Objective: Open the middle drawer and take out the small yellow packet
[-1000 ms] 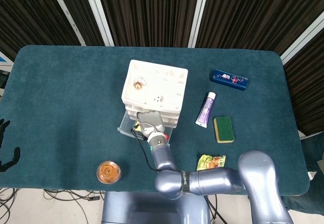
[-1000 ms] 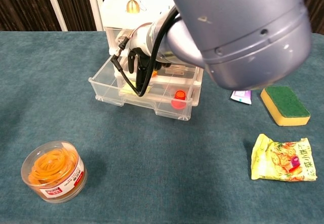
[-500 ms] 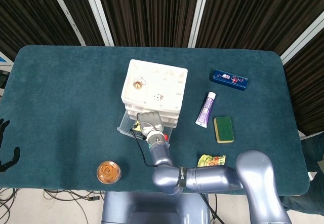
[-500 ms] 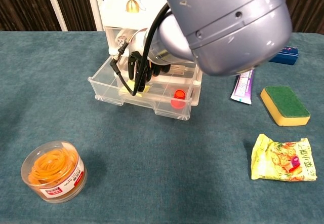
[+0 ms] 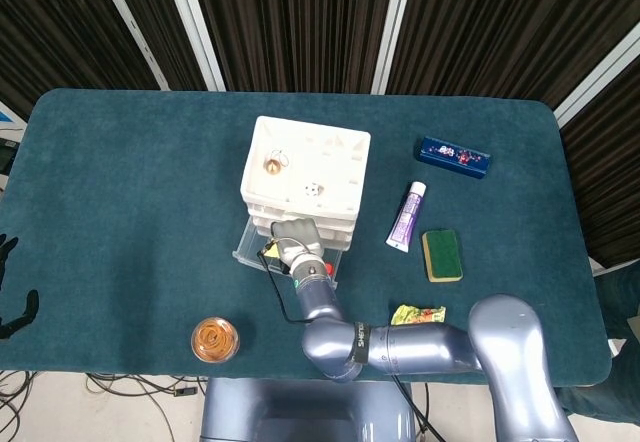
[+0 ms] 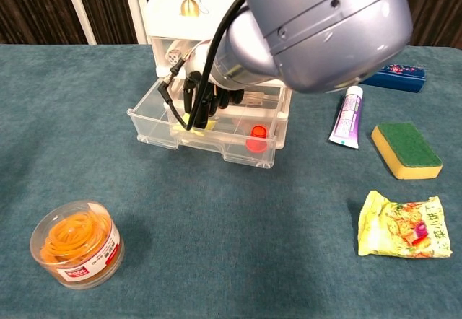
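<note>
Reaching: right hand [image 6: 204, 101] is dipping its dark fingers [image 6: 192, 102] into the open drawer [image 6: 155, 120].
Grasp: cannot tell.
Packet [image 6: 189, 122]: lying yellow in the drawer, touching the fingertips.
Left hand [image 5: 12, 297]: hanging open, far left of the drawer.

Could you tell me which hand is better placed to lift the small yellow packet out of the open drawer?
The right hand: its fingers already reach into the open middle drawer at the small yellow packet. The left hand sits at the table's far left edge.
</note>
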Available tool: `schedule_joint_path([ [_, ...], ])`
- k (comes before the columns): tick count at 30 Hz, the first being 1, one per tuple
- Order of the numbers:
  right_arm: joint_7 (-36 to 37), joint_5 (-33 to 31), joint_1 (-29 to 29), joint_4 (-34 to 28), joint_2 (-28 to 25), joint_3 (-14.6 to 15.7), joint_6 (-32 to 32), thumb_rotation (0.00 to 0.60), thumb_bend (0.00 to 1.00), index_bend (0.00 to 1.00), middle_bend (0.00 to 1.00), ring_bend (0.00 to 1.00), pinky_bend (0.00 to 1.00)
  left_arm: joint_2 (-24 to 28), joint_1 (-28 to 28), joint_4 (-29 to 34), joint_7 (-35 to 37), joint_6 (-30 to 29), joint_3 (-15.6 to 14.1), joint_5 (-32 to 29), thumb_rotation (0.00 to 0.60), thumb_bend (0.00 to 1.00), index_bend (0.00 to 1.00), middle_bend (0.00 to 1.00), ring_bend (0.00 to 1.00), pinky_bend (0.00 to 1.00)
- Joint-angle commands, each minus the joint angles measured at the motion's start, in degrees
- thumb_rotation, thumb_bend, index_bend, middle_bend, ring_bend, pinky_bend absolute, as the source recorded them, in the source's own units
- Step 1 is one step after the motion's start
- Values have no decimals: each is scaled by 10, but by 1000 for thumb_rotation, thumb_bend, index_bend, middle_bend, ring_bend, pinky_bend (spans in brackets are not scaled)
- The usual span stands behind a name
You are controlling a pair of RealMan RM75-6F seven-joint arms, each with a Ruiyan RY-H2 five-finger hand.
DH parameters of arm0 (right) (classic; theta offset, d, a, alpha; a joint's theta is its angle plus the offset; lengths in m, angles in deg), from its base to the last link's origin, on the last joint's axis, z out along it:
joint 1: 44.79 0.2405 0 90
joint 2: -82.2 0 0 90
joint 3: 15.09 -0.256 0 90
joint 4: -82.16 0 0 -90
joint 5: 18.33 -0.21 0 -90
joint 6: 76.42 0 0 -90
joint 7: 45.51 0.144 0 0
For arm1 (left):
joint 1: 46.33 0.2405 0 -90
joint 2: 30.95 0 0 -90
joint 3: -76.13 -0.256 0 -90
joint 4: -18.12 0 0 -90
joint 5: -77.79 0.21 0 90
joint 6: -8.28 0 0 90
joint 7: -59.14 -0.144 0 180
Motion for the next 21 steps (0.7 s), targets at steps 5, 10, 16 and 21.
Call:
schedule_joint_path([
  [5, 5, -3, 0, 1, -3, 1, 5, 600, 0, 286, 1000, 1000, 1000, 0, 0, 1, 1, 0, 1, -2, 600, 458, 48, 26, 29, 0],
  [10, 8, -4, 1, 9, -3, 4, 7, 600, 0, 312, 1000, 1000, 1000, 0, 0, 1, 1, 1, 1, -2, 600, 458, 48, 26, 30, 0],
  [16, 11, 0, -1, 10, -6, 8, 13, 600, 0, 350, 1000, 1000, 1000, 0, 0, 1, 2, 2, 1, -4, 600, 458, 49, 26, 30, 0],
  [21, 14, 0, -2, 10, -7, 13, 16, 600, 0, 381, 1000, 1000, 1000, 0, 0, 2, 1, 2, 1, -4, 600, 458, 49, 26, 30, 0],
])
